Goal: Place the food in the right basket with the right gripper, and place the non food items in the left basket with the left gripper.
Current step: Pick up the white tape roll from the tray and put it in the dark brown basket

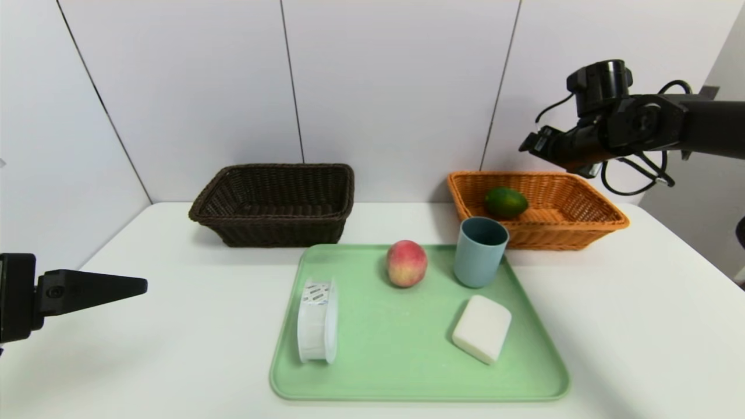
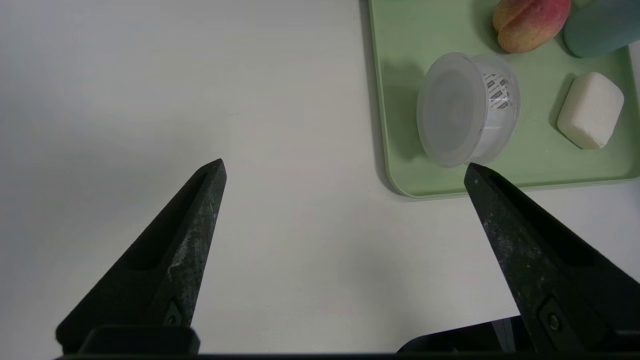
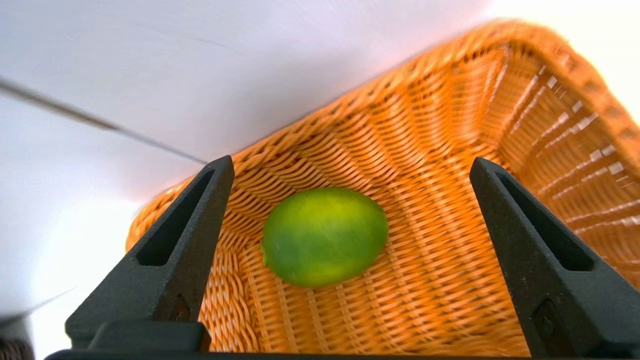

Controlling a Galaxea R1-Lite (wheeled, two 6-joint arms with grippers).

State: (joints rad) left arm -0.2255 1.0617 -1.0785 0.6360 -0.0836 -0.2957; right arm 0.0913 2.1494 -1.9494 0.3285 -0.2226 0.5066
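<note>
Sitting on the white bench (image 1: 640, 326) are two wicker baskets and one green tray (image 1: 401, 349). One green citrus fruit (image 1: 506, 202) lies alone in the orange basket (image 1: 599, 218) on the right, while the dark brown basket (image 1: 273, 203) on the left holds nothing visible. Four things rest on the tray: one peach (image 1: 406, 263), one blue-grey cup (image 1: 480, 251) standing upright just beside it, one white soap-like block (image 1: 482, 327) near the cup, and one white round container (image 1: 318, 320) lying on its side. Above the orange basket hangs the right hand (image 3: 350, 165), jaws spread wide and empty. High over the bench left of the tray, the left hand (image 2: 345, 170) is also spread open, holding nothing.
</note>
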